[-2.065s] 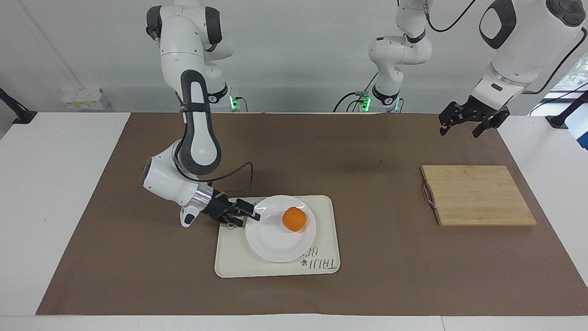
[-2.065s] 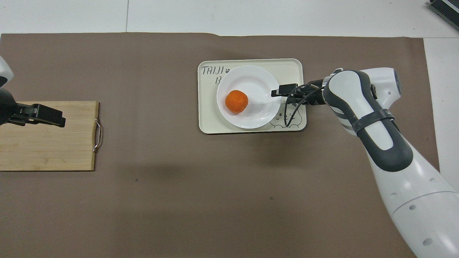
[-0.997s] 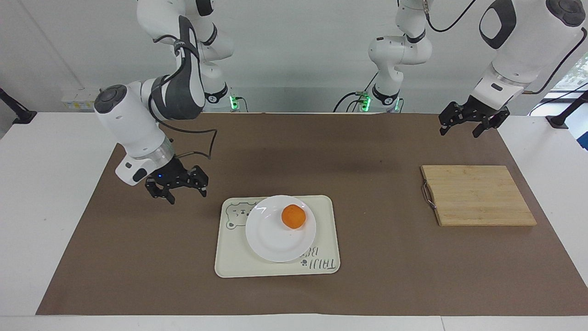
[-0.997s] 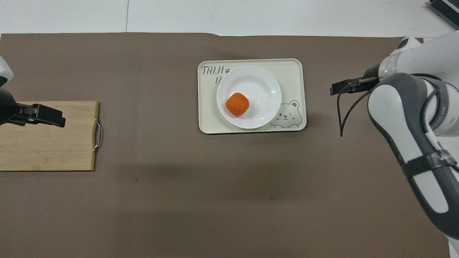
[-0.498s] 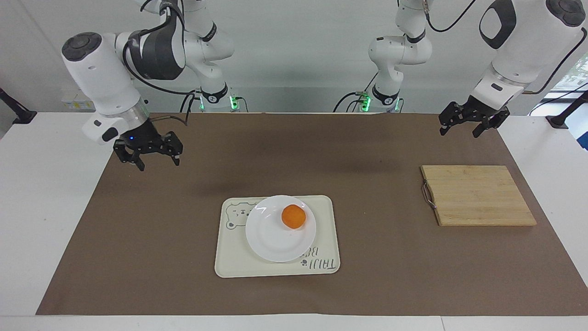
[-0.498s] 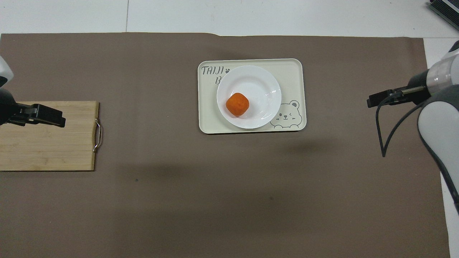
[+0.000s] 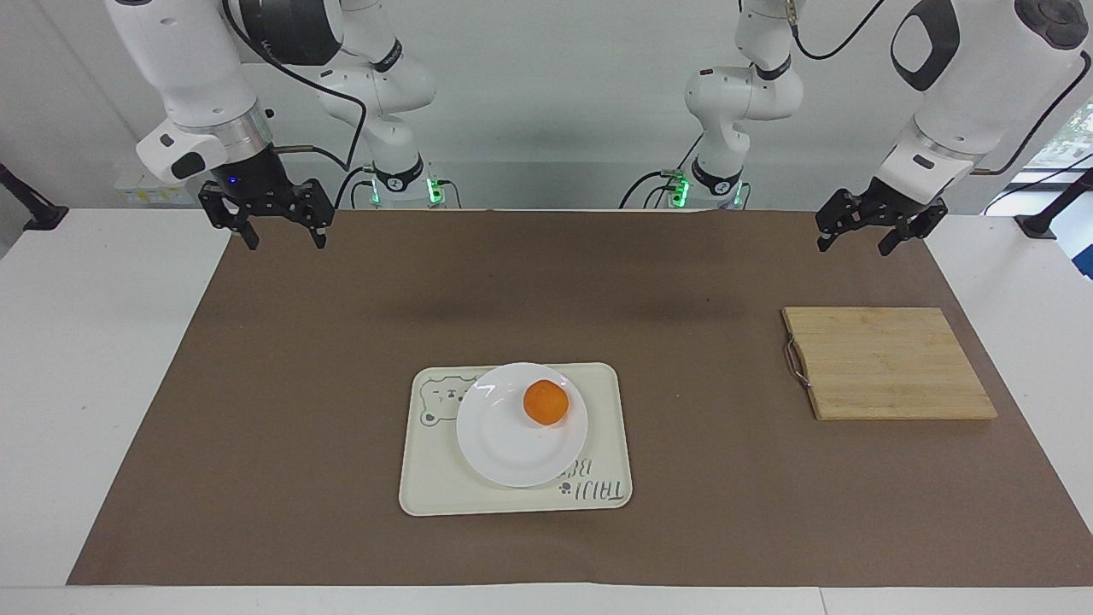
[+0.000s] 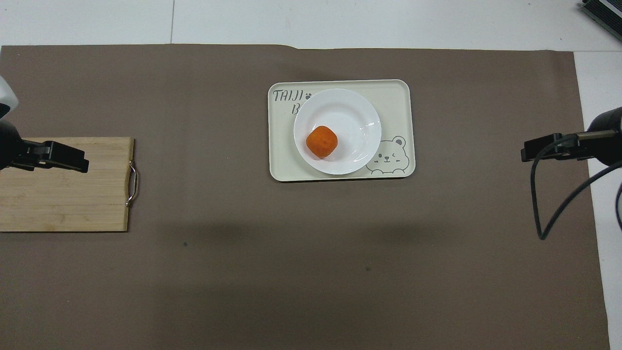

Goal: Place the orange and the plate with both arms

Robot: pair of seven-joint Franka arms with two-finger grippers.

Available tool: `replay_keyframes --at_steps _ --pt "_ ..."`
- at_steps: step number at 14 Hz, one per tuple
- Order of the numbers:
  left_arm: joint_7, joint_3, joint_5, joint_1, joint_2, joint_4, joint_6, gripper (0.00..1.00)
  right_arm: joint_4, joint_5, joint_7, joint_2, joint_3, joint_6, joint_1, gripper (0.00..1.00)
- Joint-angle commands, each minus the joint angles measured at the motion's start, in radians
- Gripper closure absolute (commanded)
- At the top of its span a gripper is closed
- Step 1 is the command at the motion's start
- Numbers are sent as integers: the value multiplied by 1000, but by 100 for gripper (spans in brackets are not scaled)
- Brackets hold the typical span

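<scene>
The orange (image 7: pixel 546 403) (image 8: pixel 321 141) rests on the white plate (image 7: pixel 504 448) (image 8: pixel 346 111), off its middle. The plate sits on a cream bear-print tray (image 7: pixel 434 489) (image 8: pixel 396 95) mid-mat. My right gripper (image 7: pixel 286 244) (image 8: pixel 528 151) hangs open and empty, raised over the mat's edge at the right arm's end, well apart from the tray. My left gripper (image 7: pixel 854 248) (image 8: pixel 81 166) waits open and empty, raised over the mat at the left arm's end, by the cutting board.
A wooden cutting board (image 7: pixel 888 363) (image 8: pixel 63 194) with a metal handle lies toward the left arm's end. A brown mat (image 7: pixel 341 342) covers most of the white table. A black cable (image 8: pixel 549 214) dangles from the right arm.
The right gripper has pulled back from the plate's rim, risen and swung out to the right arm's end of the table. The plate and orange stay on the tray. The left arm has not moved.
</scene>
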Motion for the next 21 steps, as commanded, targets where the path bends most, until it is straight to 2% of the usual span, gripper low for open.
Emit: replay_keyframes --at_steps 1,5,15,21 --pt "5 -5 20 7 13 30 -27 0 7 2 18 5 8 -11 -17 0" --pt "5 -5 20 7 13 30 -27 0 1 -4 -28 2 2 -14 -17 0" --pt "5 -5 20 7 13 28 -27 0 -122 -4 -80 -79 -12 -14 -80 0" --pt "5 -5 20 7 13 28 -27 0 -78 1 -71 -70 -3 -17 -70 0"
